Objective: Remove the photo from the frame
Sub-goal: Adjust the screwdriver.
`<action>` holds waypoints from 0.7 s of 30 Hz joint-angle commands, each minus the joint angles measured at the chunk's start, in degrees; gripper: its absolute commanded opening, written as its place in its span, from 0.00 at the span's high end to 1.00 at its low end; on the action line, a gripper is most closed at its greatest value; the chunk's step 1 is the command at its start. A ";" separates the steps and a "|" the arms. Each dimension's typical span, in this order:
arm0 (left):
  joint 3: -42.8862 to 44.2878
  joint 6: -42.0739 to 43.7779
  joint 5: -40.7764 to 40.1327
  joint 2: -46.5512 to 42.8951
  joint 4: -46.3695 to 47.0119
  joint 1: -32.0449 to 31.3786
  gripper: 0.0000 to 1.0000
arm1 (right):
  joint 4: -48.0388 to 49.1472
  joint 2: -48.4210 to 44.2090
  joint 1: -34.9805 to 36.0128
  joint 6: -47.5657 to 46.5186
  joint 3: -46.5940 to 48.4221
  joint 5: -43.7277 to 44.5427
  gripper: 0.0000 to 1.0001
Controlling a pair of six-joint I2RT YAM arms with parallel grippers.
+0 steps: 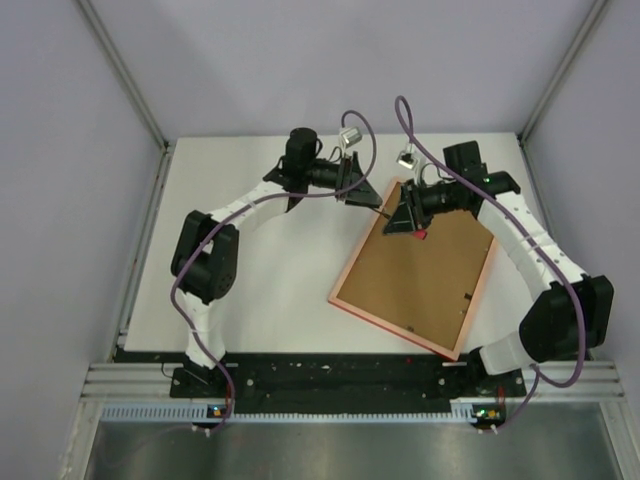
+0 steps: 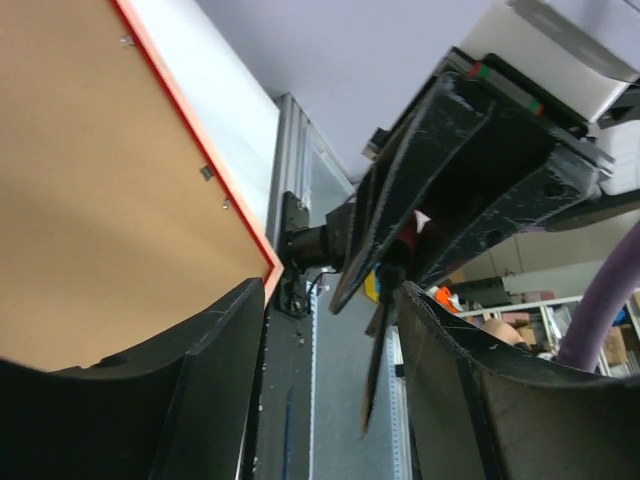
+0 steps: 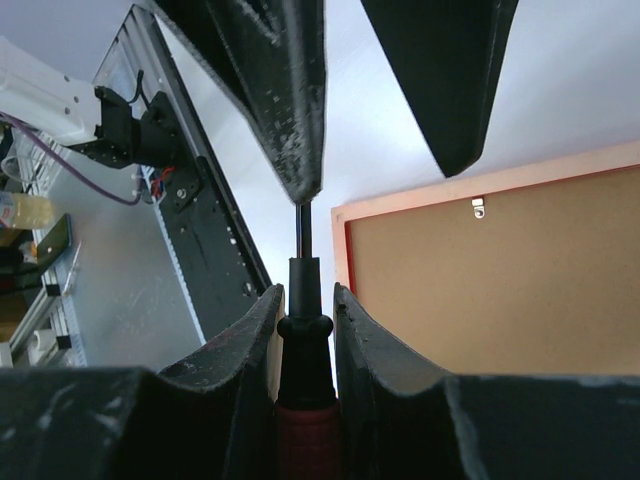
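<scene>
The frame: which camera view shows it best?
The top external view: nearly the whole frame shows, brown back up; only part near its far corner is hidden by the right gripper. The left wrist view gives one edge and a corner; the right wrist view one corner.

Two arms noted, left arm and right arm, both white-shelled links between bulky black joint housings, a purple cable trailing along each, small coloured lights at the bases, black wedge-shaped fingers finely scratched.
</scene>
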 commanded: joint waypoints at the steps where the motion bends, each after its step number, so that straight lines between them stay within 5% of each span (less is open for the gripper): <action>1: -2.12 -9.57 4.29 -3.73 16.21 -0.69 0.40 | 1.43 0.61 0.03 -2.04 1.16 -1.79 1.00; 8: -3.97 -15.03 5.26 -4.78 22.48 -1.04 0.48 | 1.70 2.27 -1.11 -2.92 2.83 -2.49 1.00; 21: -5.55 -11.26 5.26 -6.19 18.09 -1.21 0.58 | 1.96 2.81 -2.35 -2.57 5.65 -4.78 1.00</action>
